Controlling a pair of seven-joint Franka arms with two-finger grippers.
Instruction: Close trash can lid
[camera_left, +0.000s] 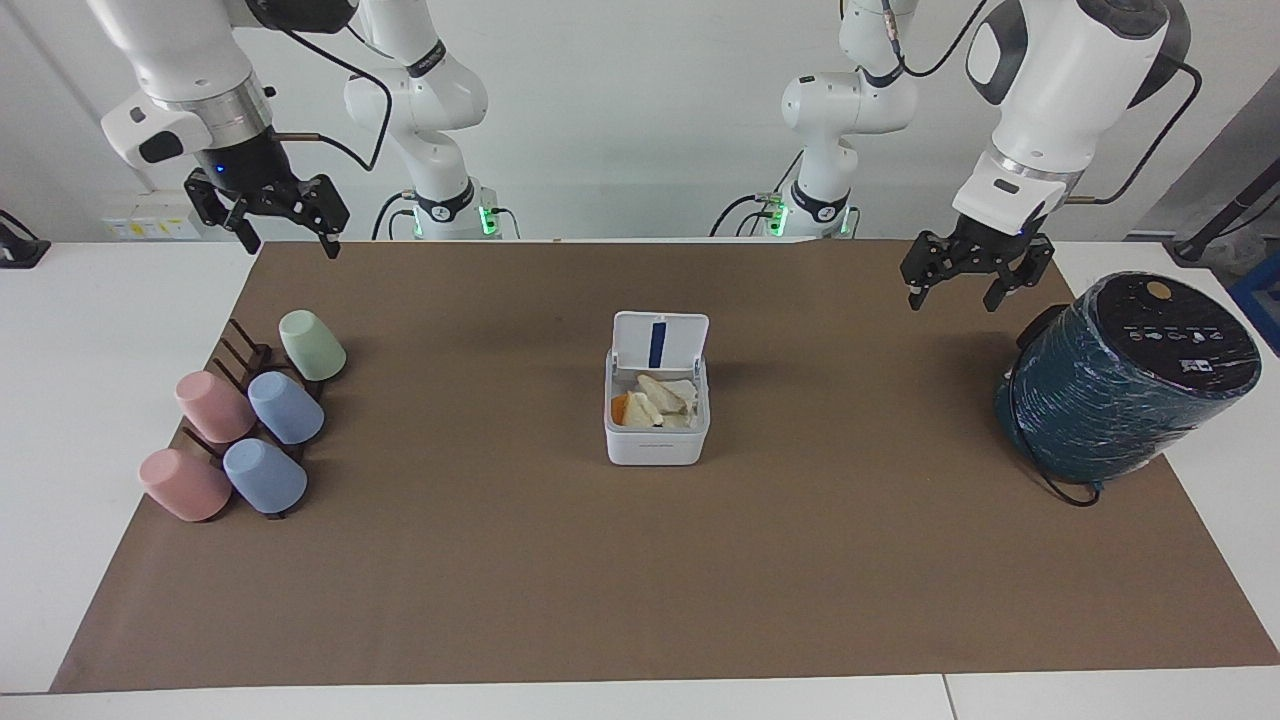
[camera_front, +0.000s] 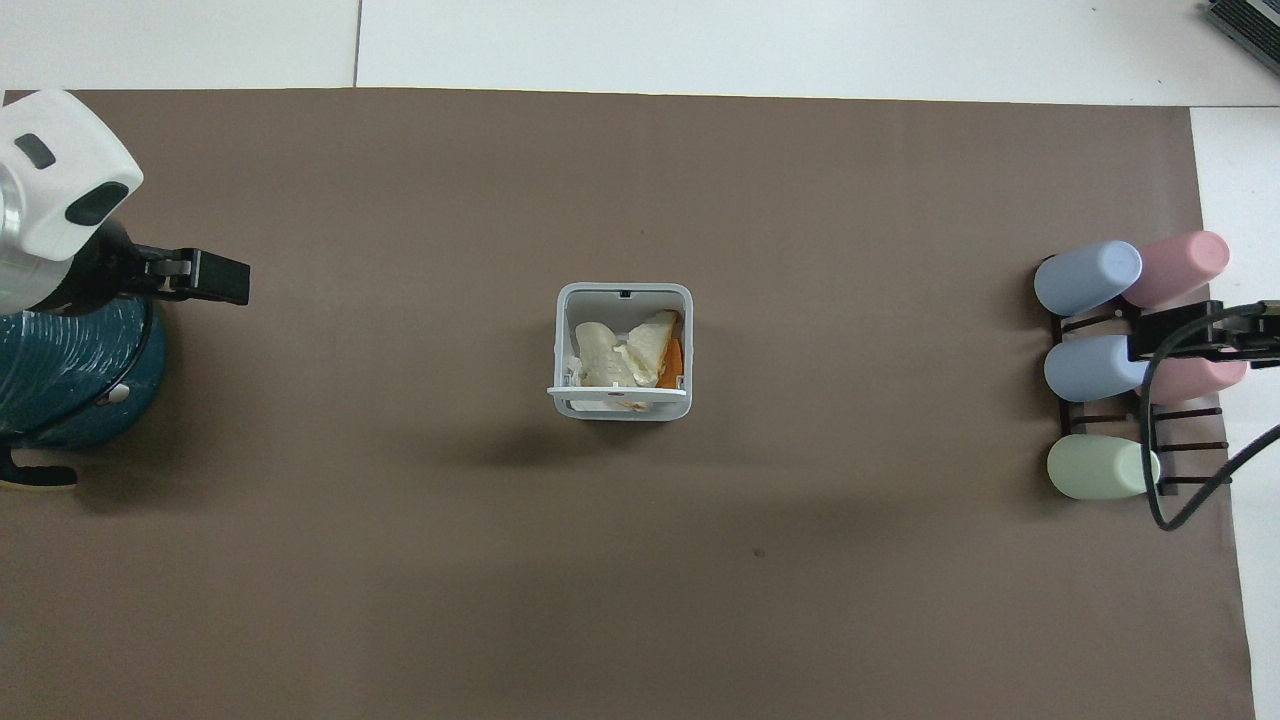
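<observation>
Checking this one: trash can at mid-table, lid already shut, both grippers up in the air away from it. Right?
Not quite. The lid stands open, upright on the trash can, scraps showing inside, as the facing view shows. Left gripper and right gripper do hang clear of it.

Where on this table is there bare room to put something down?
Bare brown mat lies between the trash can and the cup rack, and between the can and the teal cylinder. It is crowded only at both ends, under the waiting left gripper and right gripper.
</observation>
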